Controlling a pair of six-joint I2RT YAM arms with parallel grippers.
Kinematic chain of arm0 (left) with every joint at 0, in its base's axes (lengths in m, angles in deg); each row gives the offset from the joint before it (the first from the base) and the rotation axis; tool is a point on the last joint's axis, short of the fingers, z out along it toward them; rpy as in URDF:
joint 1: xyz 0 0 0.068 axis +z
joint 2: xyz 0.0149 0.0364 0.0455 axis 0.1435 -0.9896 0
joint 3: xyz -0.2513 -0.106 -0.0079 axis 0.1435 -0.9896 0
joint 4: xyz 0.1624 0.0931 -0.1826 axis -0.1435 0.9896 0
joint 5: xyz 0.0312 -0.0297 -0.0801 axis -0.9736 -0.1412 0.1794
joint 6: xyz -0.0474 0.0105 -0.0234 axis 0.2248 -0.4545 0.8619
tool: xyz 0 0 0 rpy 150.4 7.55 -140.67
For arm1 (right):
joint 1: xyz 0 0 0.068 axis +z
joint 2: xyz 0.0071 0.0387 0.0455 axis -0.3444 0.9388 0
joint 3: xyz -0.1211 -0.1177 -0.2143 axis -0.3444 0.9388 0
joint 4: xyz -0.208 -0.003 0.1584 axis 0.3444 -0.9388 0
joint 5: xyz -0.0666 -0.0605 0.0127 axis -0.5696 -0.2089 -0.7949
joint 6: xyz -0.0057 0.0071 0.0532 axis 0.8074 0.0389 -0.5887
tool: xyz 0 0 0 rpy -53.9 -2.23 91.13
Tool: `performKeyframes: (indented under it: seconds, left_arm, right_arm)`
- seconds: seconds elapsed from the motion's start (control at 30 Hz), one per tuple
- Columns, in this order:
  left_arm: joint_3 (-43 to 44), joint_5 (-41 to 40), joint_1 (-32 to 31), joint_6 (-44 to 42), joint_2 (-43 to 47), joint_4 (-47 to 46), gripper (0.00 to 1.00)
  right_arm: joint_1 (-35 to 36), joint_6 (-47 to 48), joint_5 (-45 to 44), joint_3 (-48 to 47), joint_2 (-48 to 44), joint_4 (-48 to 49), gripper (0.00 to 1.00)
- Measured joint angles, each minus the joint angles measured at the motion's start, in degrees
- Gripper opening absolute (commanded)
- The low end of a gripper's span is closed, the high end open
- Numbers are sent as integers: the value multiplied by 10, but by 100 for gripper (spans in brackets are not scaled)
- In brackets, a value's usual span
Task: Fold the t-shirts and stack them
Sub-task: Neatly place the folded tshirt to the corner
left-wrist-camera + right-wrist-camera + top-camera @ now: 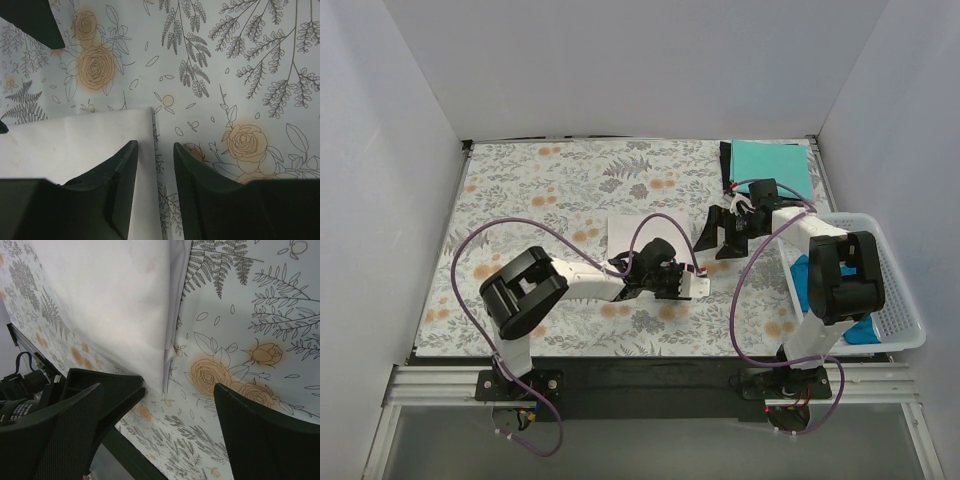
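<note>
A folded white t-shirt (pixel 628 232) lies flat mid-table; it also shows in the left wrist view (pixel 75 145) and the right wrist view (pixel 110 300). My left gripper (pixel 670 276) (pixel 155 170) is low at the shirt's near right corner. Its jaws stand narrowly open astride the shirt's edge, one finger (pixel 112 185) over the cloth and the other over the table cloth. My right gripper (pixel 718 240) (pixel 170 440) is wide open and empty, just right of the shirt. A folded teal t-shirt (pixel 772 165) lies at the back right on a dark one (pixel 725 160). A bright blue t-shirt (pixel 802 278) lies in the basket.
The white lattice basket (pixel 905 300) stands at the right edge beside the right arm. The floral table cloth (pixel 520 200) covers the table. White walls enclose the left, back and right. The black rail (pixel 130 460) marks the table's near edge.
</note>
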Motion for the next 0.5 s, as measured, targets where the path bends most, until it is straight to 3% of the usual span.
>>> performKeyframes:
  seconds: [0.2, 0.33, 0.5]
  left_arm:
    - [18, -6, 0, -6, -36, -35, 20]
    - [19, -10, 0, -7, -40, -39, 4]
    - [37, -4, 8, 5, -44, -33, 0]
  right_arm:
    - [-2, -16, 20, 16, 1, 13, 95]
    - [-2, -23, 32, 26, 2, 22, 95]
    - [-2, -39, 53, 40, 17, 42, 92]
